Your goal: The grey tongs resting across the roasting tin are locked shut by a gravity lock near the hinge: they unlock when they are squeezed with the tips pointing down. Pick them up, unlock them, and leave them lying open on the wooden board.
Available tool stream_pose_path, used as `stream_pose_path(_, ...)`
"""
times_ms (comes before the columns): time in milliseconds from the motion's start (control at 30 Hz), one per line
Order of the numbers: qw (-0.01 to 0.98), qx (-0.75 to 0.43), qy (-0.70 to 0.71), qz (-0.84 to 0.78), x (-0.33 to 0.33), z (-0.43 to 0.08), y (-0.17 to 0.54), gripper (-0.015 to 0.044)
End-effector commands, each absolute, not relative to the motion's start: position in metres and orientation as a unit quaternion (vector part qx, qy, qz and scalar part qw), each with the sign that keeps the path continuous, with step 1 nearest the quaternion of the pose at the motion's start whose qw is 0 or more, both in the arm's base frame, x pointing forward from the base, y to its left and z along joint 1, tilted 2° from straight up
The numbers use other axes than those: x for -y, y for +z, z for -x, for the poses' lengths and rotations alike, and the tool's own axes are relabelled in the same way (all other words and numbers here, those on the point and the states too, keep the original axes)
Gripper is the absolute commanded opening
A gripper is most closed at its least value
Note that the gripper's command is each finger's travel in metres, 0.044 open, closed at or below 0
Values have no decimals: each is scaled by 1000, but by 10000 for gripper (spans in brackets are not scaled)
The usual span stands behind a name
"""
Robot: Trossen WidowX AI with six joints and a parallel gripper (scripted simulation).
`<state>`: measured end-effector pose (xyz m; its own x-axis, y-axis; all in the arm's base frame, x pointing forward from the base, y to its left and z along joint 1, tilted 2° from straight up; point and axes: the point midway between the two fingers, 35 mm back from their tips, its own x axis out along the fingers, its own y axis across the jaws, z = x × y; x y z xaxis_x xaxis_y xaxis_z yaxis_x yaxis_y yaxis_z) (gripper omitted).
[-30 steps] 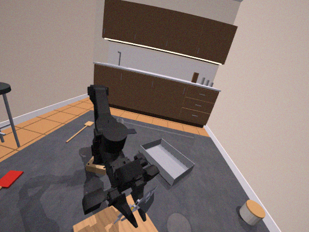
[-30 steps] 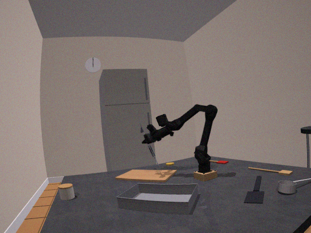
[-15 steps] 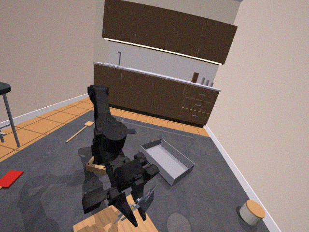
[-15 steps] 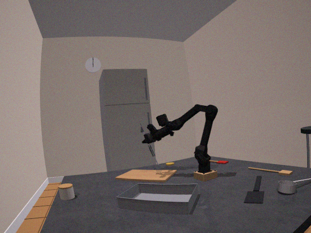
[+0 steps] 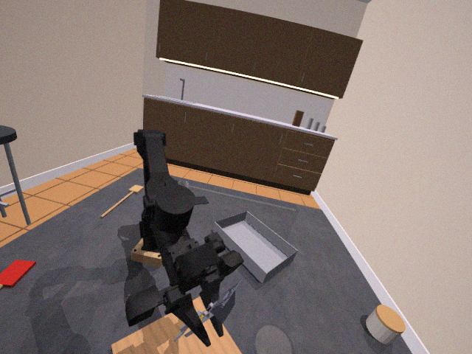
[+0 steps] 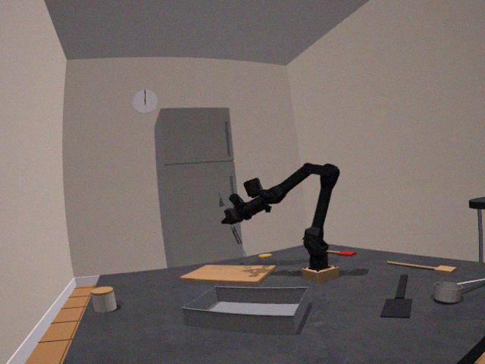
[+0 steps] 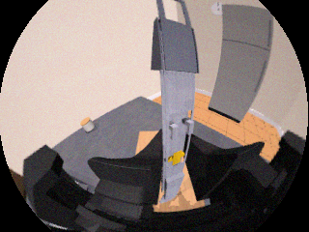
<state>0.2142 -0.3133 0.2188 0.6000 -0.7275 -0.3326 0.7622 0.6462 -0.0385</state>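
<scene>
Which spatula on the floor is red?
The red spatula lying just behind the robot's base; the black spatula lies nearer the pan, and the wooden spatula is pale.

A home kitchen. Beyond the fingers (image 5: pixel 206 331), dark wooden cabinets (image 5: pixel 259 46) above a white counter (image 5: pixel 236 112) with drawers (image 5: pixel 302 160); at another wall, a tall grey fridge (image 6: pixel 195 183) under a wall clock (image 6: pixel 145 101). Off to one side, a stool (image 5: pixel 9 167) on orange tiles (image 5: pixel 64 188), plus a saucepan (image 6: pixel 447 291).
</scene>
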Motion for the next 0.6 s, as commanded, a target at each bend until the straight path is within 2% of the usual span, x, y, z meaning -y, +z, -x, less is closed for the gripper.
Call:
stream_pose_path(0, 892, -168, -416, -56, 316, -216, 219, -150)
stream_pose_path(567, 868, -261, -408, -110, 337, -230, 208, -150)
